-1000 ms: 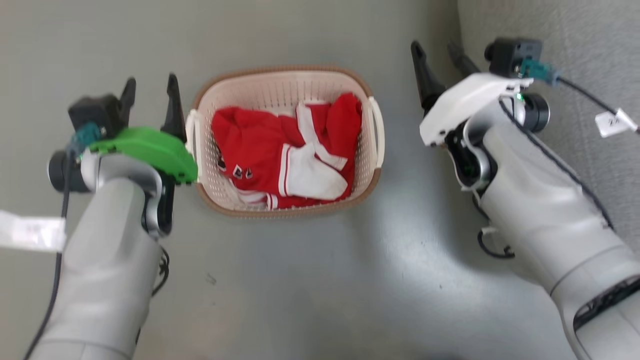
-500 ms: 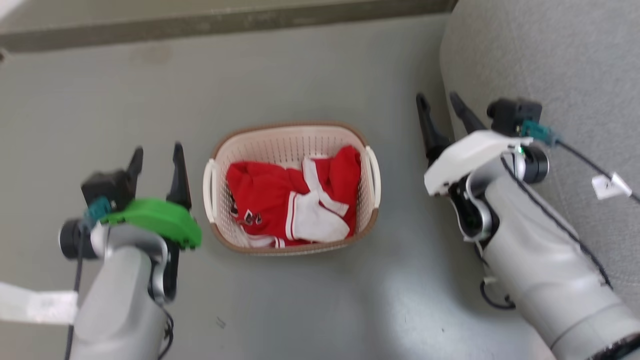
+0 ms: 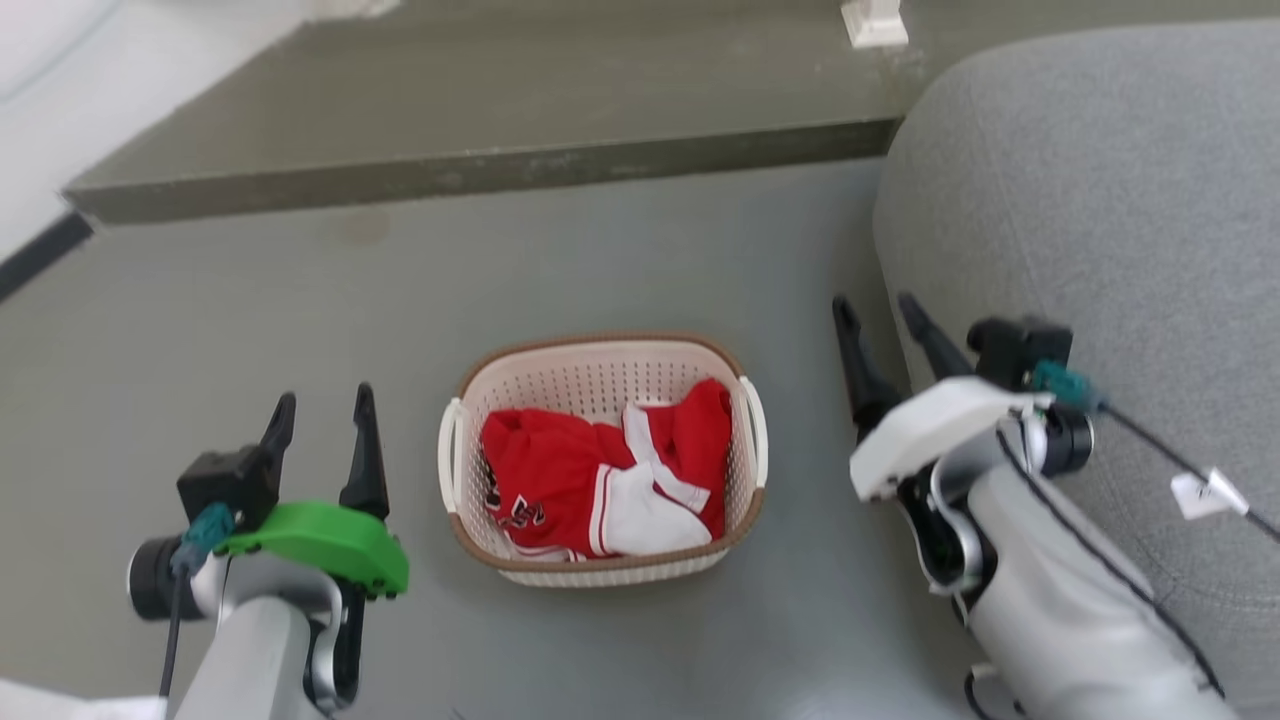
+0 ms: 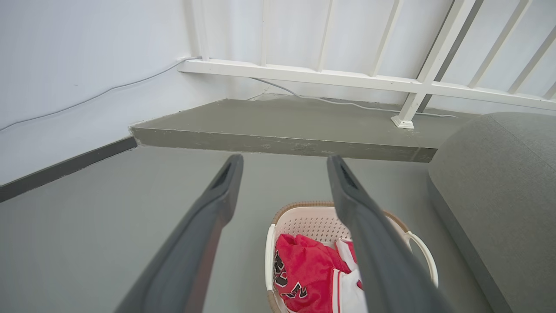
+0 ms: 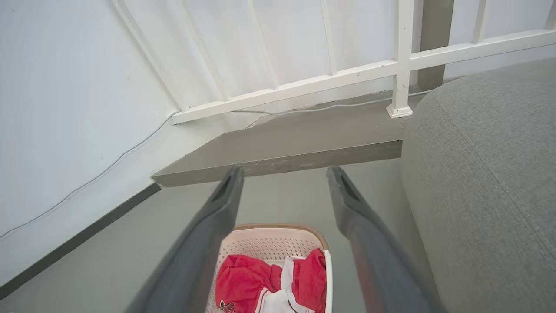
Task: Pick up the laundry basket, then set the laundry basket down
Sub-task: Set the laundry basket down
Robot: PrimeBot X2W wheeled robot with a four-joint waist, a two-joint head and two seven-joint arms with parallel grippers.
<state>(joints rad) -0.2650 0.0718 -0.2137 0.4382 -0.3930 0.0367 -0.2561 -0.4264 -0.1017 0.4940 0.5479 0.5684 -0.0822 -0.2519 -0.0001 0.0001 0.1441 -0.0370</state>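
floor (image 3: 250, 300): laundry basket (image 3: 600, 378) stands on it, between both arms, long axis left-right | left gripper (image 3: 323, 400): beside left handle (image 3: 447, 455), apart, fingers spread wide, holding nothing | right gripper (image 3: 873, 302): beside right handle (image 3: 760, 430), apart, fingers spread wide, empty | neither arm looks clearly nearer

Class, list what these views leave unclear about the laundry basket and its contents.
1. Head view: floor of the laundry basket, covered by the red and white garment.
2. Head view: the garment's dark print, folded and too small to read.
3. Left wrist view: the basket's near end, cut off by the bottom edge and crossed by a finger of the left hand.
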